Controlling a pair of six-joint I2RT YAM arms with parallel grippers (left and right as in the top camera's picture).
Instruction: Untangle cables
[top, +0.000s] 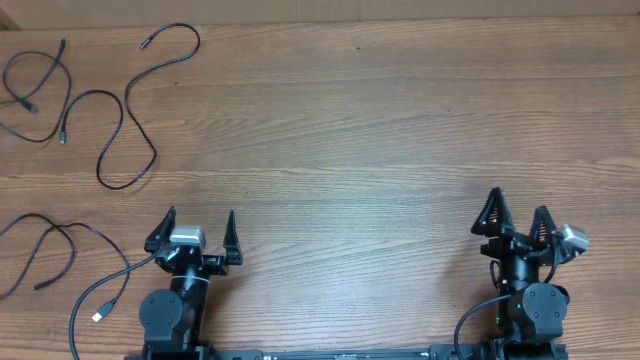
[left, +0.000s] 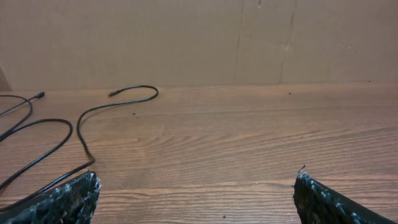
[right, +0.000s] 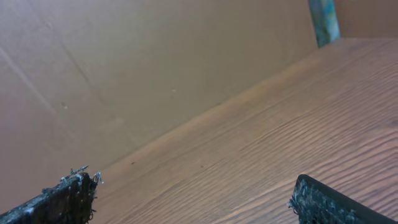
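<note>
Several thin black cables lie loose on the wooden table's left side. One long cable (top: 128, 95) snakes in S-curves from a plug near the far edge. A second cable (top: 35, 85) loops at the far left. A third cable (top: 60, 240) curls at the near left, and a silver plug tip (top: 98, 316) lies beside the left arm's base. My left gripper (top: 198, 222) is open and empty, to the near right of the cables. From its wrist view (left: 198, 177), the long cable (left: 87, 115) lies ahead on the left. My right gripper (top: 518, 203) (right: 193, 183) is open over bare wood, far from any cable.
A brown cardboard wall (left: 199, 37) stands along the table's far edge. A blue-green strip (right: 323, 22) shows at the top of the right wrist view. Both arm bases sit at the table's near edge, and a thicker black wire (top: 470, 325) loops by the right one.
</note>
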